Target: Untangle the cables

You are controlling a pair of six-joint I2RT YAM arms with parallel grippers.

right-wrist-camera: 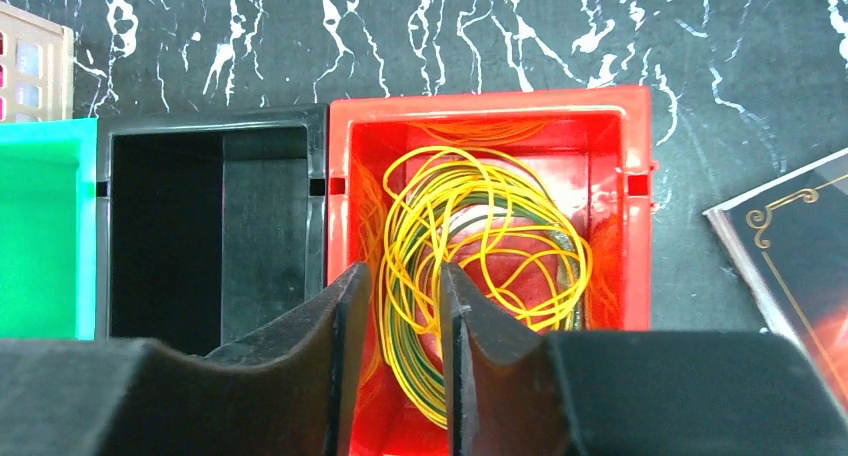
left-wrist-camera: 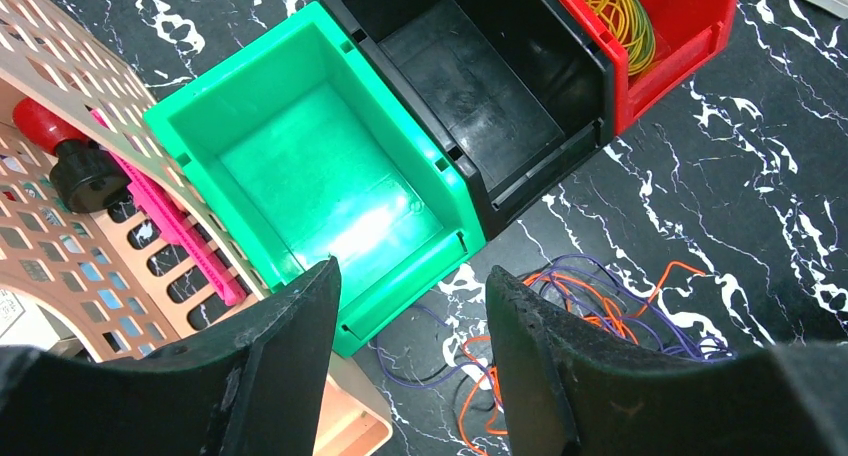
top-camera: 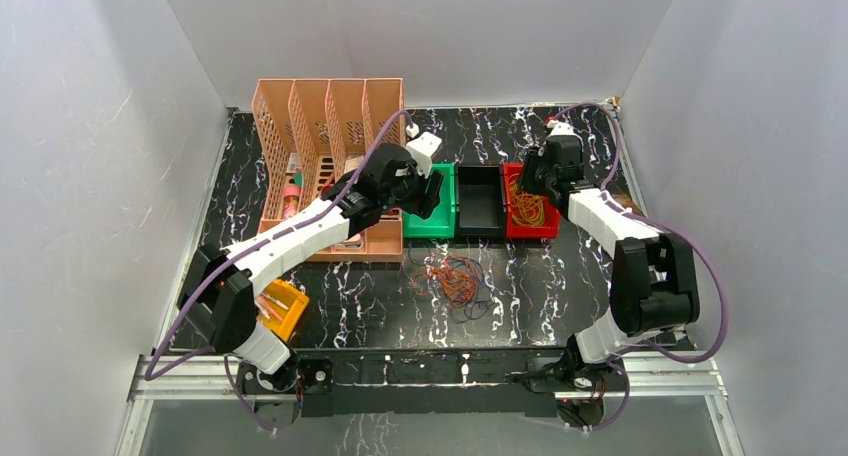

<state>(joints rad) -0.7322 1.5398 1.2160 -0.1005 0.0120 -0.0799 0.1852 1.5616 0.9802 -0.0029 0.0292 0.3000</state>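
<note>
Two heaps of cables (top-camera: 455, 279) are what I can make out. One is a loose knot of orange and dark purple-blue loops lying on the table (top-camera: 560, 286) just in front of the row of bins. The other is a coil of yellow loops (right-wrist-camera: 480, 226), a few greenish strands among them, lying inside the red bin (right-wrist-camera: 490, 106).

The black bin (right-wrist-camera: 215, 121) beside it and the green bin (left-wrist-camera: 300, 146) at the far end show bare floors. So by my reckoning one colour is sorted and the rest is not yet pulled apart: somewhere near the middle, with the knot the harder part left.

The right gripper (right-wrist-camera: 402, 276) hangs over the red bin, its fingers a narrow slit apart. Yellow strands show through the slit, but nothing looks pinched. The left gripper (left-wrist-camera: 410, 274) is half open and empty over the near lip of the green bin, with the knot just below and beside it.

Further out stand a peach file rack (top-camera: 330, 106) to the left, a small orange box (top-camera: 280, 311) by the left arm, and a dark card (right-wrist-camera: 800, 236) at the right.
</note>
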